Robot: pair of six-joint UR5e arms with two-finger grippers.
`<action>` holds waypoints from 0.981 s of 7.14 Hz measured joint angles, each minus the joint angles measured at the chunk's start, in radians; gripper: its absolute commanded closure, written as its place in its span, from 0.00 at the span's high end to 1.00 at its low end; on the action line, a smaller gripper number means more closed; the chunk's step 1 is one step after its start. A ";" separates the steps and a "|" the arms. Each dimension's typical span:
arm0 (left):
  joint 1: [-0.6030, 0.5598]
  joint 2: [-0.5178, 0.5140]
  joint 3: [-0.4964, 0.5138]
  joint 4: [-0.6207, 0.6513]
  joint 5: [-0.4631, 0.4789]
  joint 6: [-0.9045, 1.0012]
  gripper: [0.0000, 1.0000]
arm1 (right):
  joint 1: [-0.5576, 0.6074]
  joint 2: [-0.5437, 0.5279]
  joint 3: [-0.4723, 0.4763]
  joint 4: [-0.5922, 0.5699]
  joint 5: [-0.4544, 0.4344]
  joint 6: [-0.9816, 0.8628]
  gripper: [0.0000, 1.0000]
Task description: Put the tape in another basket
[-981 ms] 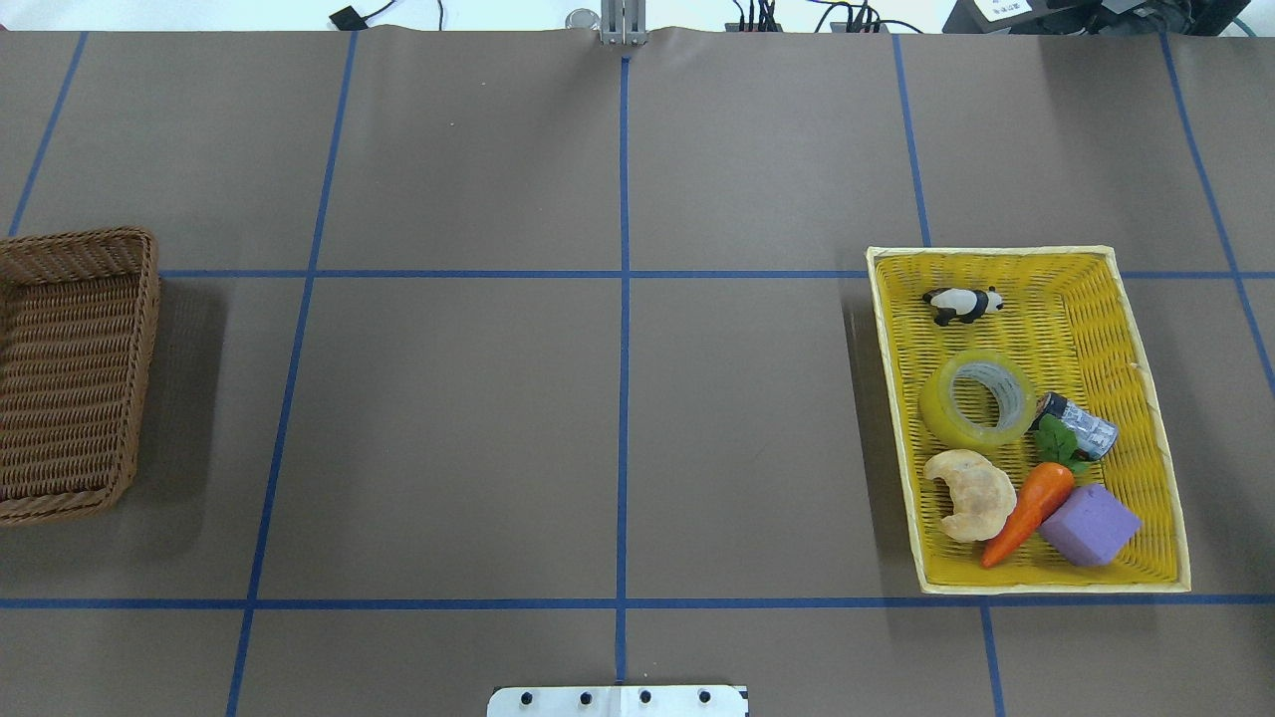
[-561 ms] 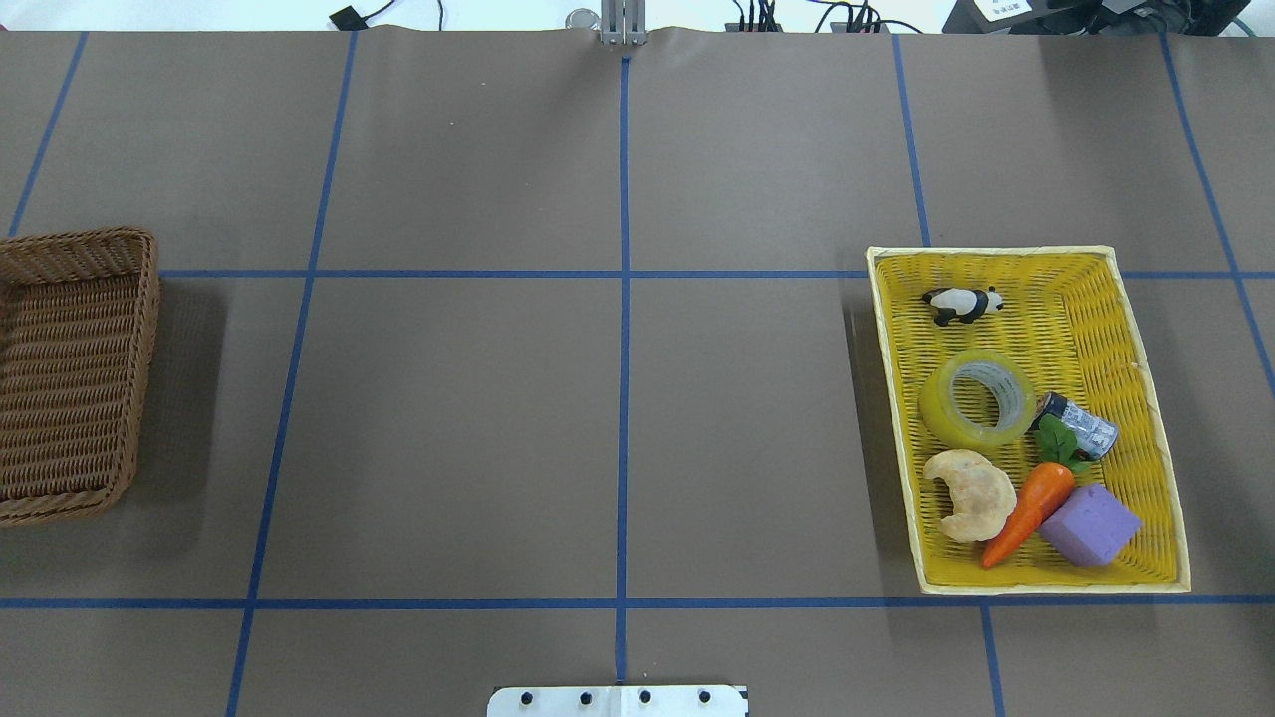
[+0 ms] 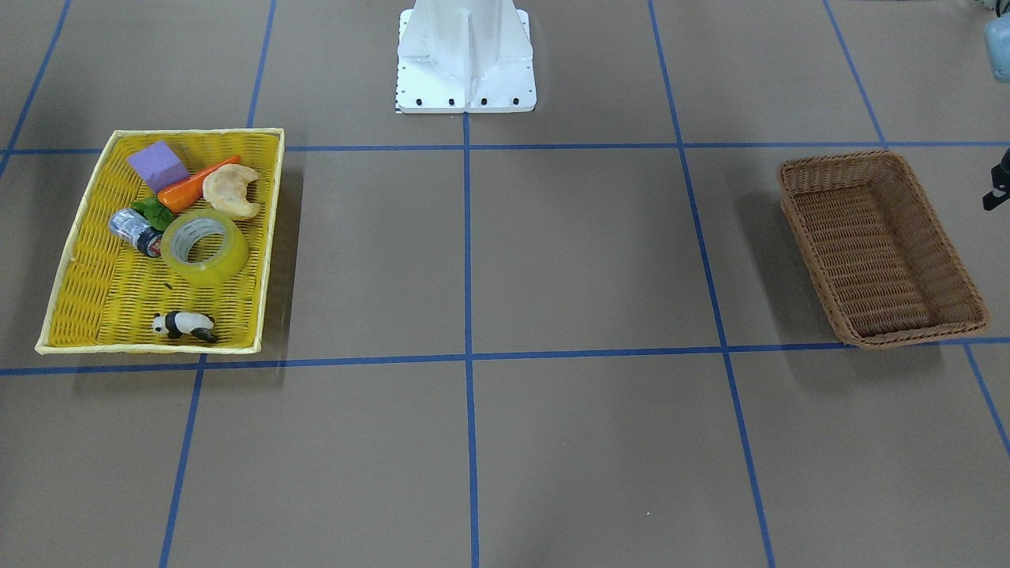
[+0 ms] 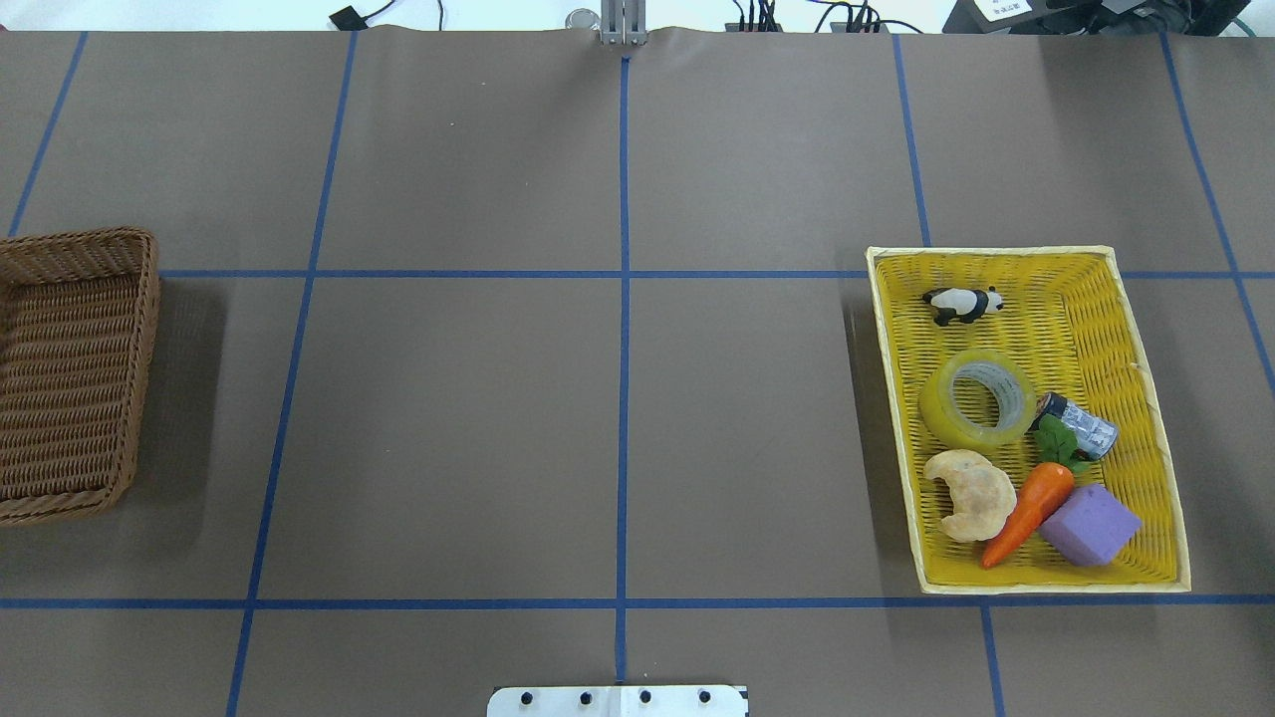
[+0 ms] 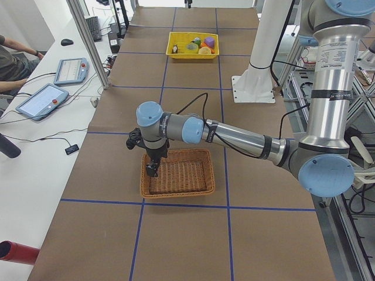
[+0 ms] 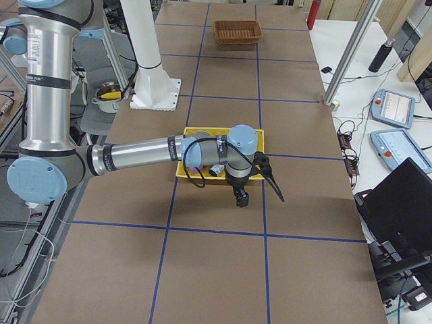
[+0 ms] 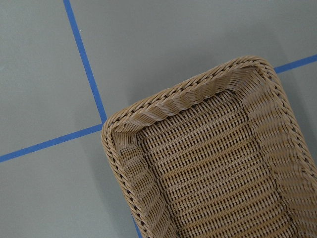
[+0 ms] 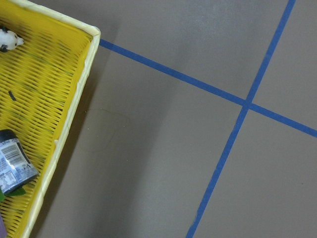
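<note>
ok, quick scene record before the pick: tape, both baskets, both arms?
tape: lies flat in the yellow tray, core opening up, nothing gripping it
tray also holds: panda, croissant, carrot, purple block, small can
wicker basket: holds nothing, at the opposite end
left gripper: over the wicker basket's corner; fingers unclear
right gripper: over the table beside the yellow tray; fingers unclear

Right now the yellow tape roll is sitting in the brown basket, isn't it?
Not quite. The tape is sitting in the yellow tray, not in the brown basket, which stands far across the table from it. The overhead exterior view shows this.
</note>
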 measured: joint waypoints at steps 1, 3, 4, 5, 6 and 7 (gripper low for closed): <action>0.000 0.001 0.000 0.000 0.000 0.000 0.98 | -0.003 0.003 -0.007 0.000 0.009 0.002 1.00; -0.001 0.002 -0.002 0.000 0.000 0.000 0.98 | -0.038 0.020 -0.012 0.000 0.015 0.007 1.00; -0.001 0.002 -0.002 0.000 0.000 0.000 0.98 | -0.055 0.029 -0.013 0.000 0.016 0.007 1.00; -0.001 0.002 -0.001 0.000 0.000 0.000 0.98 | -0.077 0.045 -0.014 0.000 0.016 0.007 1.00; -0.001 0.002 0.000 0.000 0.000 0.000 0.98 | -0.108 0.075 -0.017 0.001 0.016 0.018 1.00; -0.001 0.002 0.001 0.000 0.000 -0.001 0.98 | -0.161 0.120 -0.018 0.011 0.027 0.056 1.00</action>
